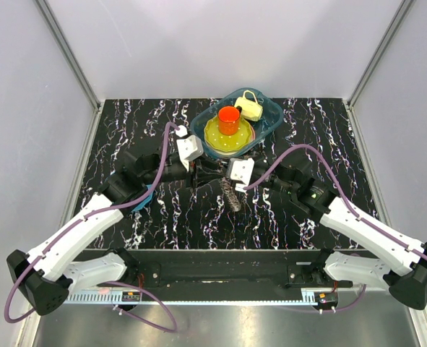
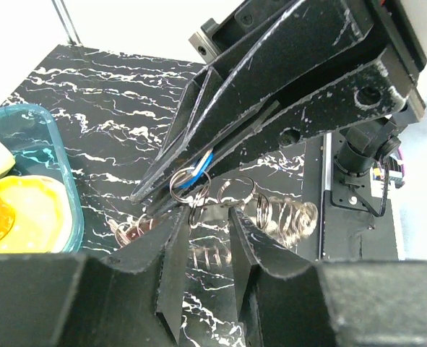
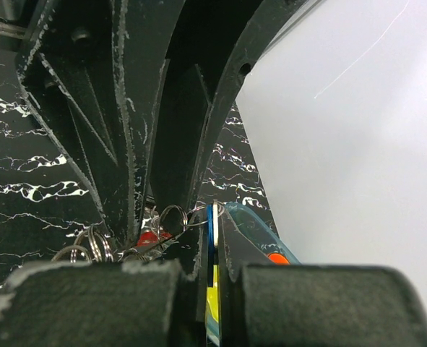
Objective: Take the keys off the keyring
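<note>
The keyring with its keys hangs as a shiny grey-brown bunch above the table's middle, right under both grippers. In the left wrist view the keys and small wire rings spread just beyond my fingertips. My left gripper is open, and its tips straddle a thin wire and a small ring without closing on them. My right gripper is shut on a thin blue flat tag, seen edge-on, which is linked to the rings. The blue tag also shows between the right fingers in the left wrist view. The grippers meet tip to tip.
A clear blue bin stands just behind the grippers. It holds a yellow plate, an orange cup and a pale yellow object. The bin's corner is close on the left in the left wrist view.
</note>
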Robot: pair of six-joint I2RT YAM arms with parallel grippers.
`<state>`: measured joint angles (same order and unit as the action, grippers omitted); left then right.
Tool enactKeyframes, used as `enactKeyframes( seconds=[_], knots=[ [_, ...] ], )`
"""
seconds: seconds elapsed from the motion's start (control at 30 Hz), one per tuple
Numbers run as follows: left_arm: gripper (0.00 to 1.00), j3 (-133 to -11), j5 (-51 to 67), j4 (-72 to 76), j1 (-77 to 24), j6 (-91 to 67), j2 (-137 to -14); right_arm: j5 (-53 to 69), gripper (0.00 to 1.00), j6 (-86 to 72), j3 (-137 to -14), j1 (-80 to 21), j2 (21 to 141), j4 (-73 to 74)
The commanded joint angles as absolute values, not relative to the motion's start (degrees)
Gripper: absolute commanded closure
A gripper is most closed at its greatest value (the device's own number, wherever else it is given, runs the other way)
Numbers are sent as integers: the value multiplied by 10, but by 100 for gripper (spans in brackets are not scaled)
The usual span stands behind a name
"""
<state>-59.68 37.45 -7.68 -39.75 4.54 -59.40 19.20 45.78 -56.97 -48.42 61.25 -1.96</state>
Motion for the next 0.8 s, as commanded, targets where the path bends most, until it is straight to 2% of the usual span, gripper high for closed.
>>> enactKeyframes(
  seconds=[0.0,0.23,0.33,0.4,0.57,0.77],
  knots=[
    [70,-629,396,-51,-399,59,-592,206,100,452,-576,-484,601,-65],
    [80,-631,404,-59,-399,63,-596,204,100,451,-573,-484,604,-69],
    [90,-635,410,-65,-400,64,-600,204,100,452,-571,-483,605,-70],
    [100,-635,405,-66,-400,64,-600,202,100,451,-571,-484,604,-69],
    [100,-630,384,-69,-399,63,-596,177,100,433,-561,-483,592,-73],
    [100,-593,381,-2,-398,47,-571,171,100,393,-515,-484,563,-96]
  ],
)
